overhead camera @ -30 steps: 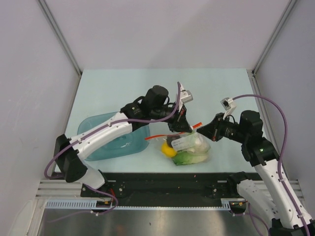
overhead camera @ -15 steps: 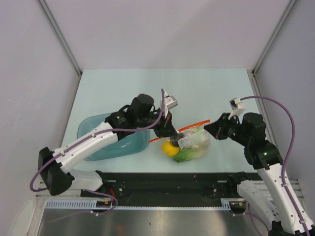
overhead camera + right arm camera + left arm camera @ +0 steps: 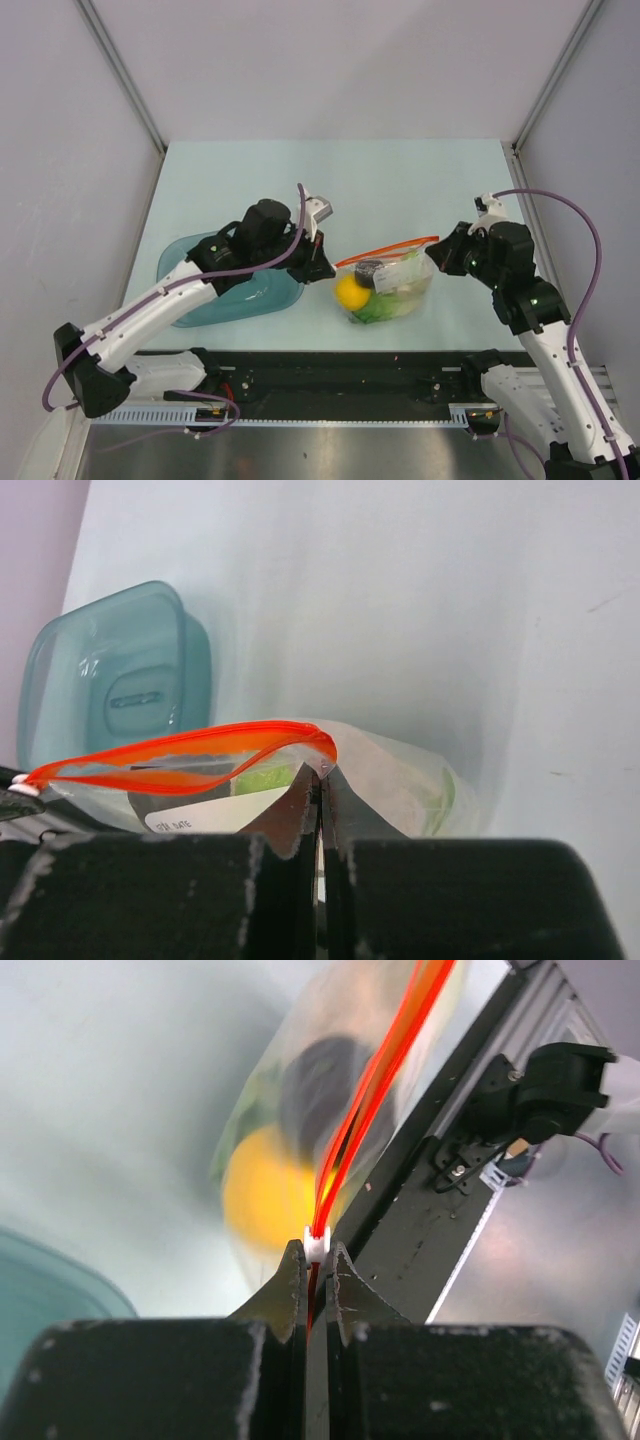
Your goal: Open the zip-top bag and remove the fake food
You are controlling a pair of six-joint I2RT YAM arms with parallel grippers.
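My two white arms, black joints
I see a purple cable (image 3: 545, 190) on my left arm (image 3: 160, 296) and right arm (image 3: 560, 375); my left gripper (image 3: 318, 1258) is rough black.

Zip-top bag (image 3: 404, 287) near teal tray (image 3: 270, 296)

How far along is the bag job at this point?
Done: the zip strip is parted into an open loop, so the bag looks open. In hand: the left gripper pinches one end of the strip, the right gripper the bag's other end. Left: the fruit, dark piece and lettuce are all inside.
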